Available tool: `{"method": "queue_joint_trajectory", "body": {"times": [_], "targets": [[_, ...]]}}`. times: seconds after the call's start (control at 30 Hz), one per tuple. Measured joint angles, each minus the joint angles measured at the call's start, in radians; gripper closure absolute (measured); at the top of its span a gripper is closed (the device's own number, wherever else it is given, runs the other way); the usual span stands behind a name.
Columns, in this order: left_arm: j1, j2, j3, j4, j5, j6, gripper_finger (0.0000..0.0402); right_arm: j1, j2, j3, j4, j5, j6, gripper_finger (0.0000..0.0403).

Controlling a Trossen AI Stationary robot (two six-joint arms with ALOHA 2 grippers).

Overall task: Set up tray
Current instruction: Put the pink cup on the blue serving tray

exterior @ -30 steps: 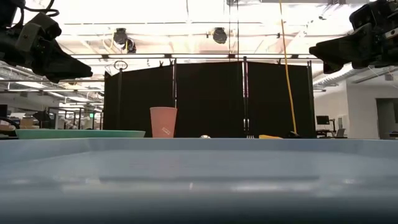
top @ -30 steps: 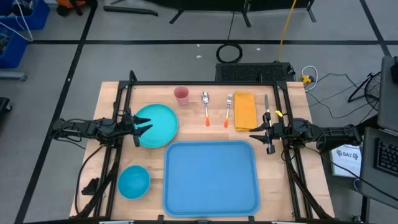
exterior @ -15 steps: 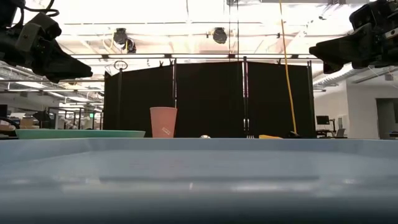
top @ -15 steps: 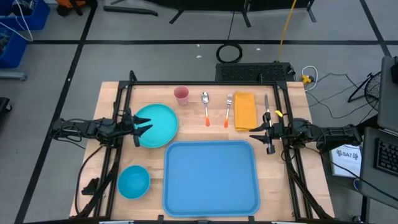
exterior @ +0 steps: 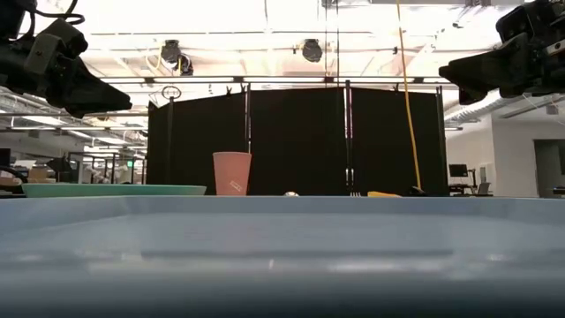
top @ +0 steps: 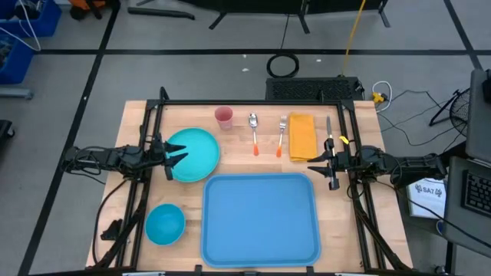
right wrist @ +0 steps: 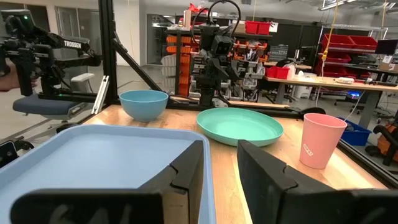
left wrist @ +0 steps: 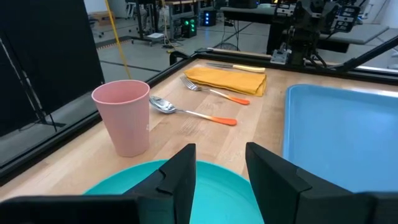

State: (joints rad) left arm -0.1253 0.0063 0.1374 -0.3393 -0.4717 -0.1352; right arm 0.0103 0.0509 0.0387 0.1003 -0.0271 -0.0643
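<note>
The light-blue tray [top: 261, 218] lies flat at the table's near middle and fills the foreground of the low view [exterior: 282, 247]. My left gripper [top: 178, 156] hangs open above the left edge of the round teal plate [top: 193, 153], well clear of it [left wrist: 221, 152]. My right gripper [top: 314, 167] hangs open in the air just off the tray's far right corner, its fingers level [right wrist: 221, 149]. Nothing is between either pair of fingers.
Along the far side stand a pink cup [top: 224, 117], a spoon [top: 254, 130], a fork [top: 281, 135], a folded yellow napkin [top: 302, 136] and a knife [top: 328, 126]. A small blue bowl [top: 165, 224] sits left of the tray. A black frame [top: 253, 101] borders the table.
</note>
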Motion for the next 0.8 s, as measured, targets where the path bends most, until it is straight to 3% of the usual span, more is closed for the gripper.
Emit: {"method": "queue_joint_trajectory", "body": {"times": [0.8], "targets": [[0.001, 0.000, 0.000, 0.000, -0.026, -0.022, 0.0256, 0.000, 0.000, 0.000, 0.004, 0.000, -0.001, 0.0314]]}}
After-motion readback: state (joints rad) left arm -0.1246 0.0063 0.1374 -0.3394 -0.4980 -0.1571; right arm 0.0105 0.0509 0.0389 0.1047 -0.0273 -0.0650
